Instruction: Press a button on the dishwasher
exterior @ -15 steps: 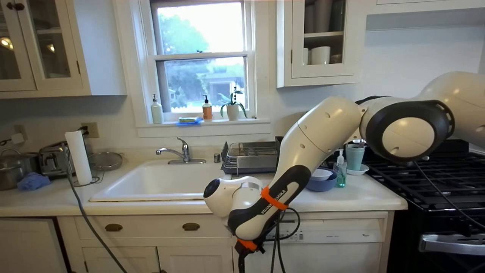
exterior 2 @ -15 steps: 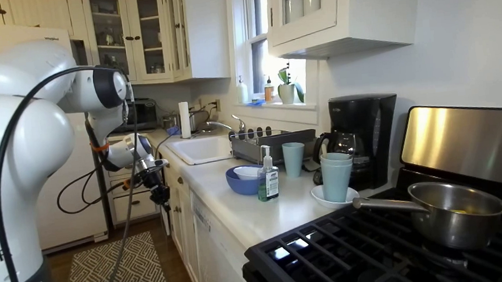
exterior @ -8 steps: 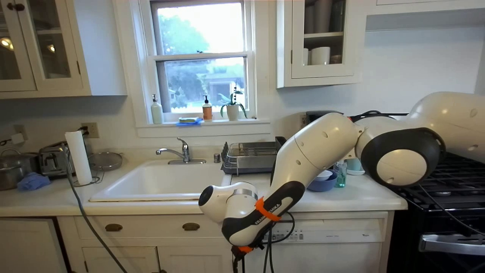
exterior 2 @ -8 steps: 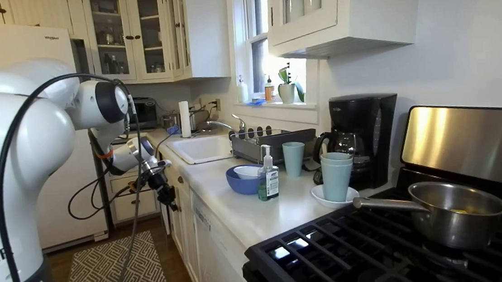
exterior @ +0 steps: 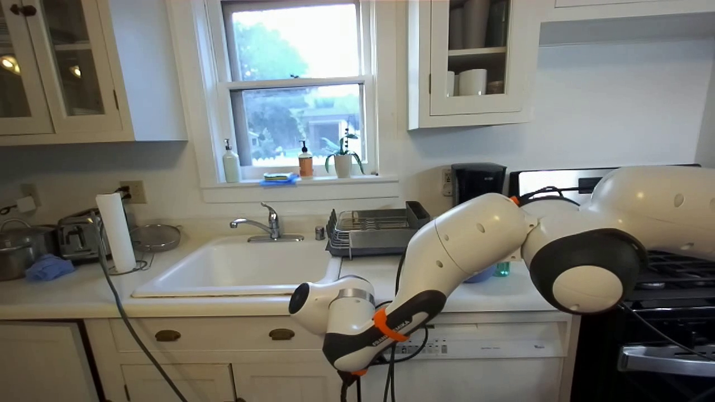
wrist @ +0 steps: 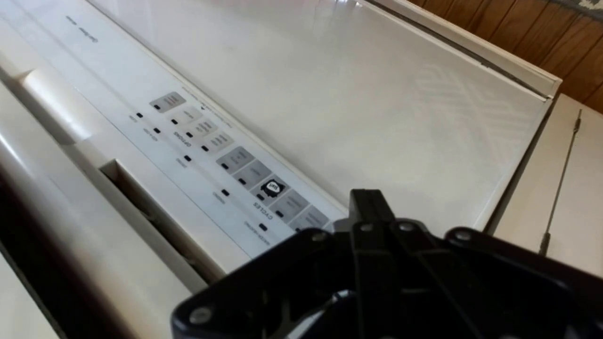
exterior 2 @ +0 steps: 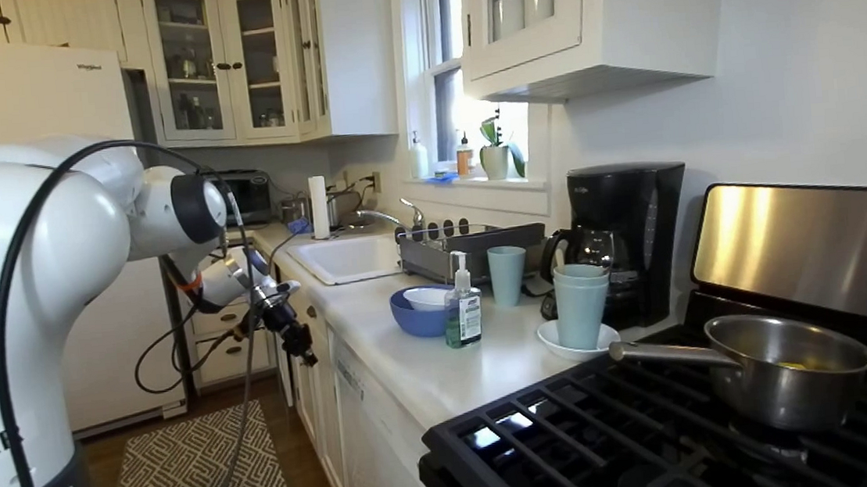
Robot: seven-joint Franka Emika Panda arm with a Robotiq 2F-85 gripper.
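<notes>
Under the tabletop [exterior 2: 405, 371], left of the stove [exterior 2: 545, 438], the dishwasher [wrist: 339, 103] is apparently awaiting its press, while the closed, empty claw [wrist: 371, 202] is hovering near the buttons [wrist: 235, 158], reach seemingly mostly done.

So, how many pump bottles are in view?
3: a pale bottle and an orange bottle, both on the windowsill, and a green-liquid bottle on the counter beside the blue bowl. The arm may hide others.
</notes>
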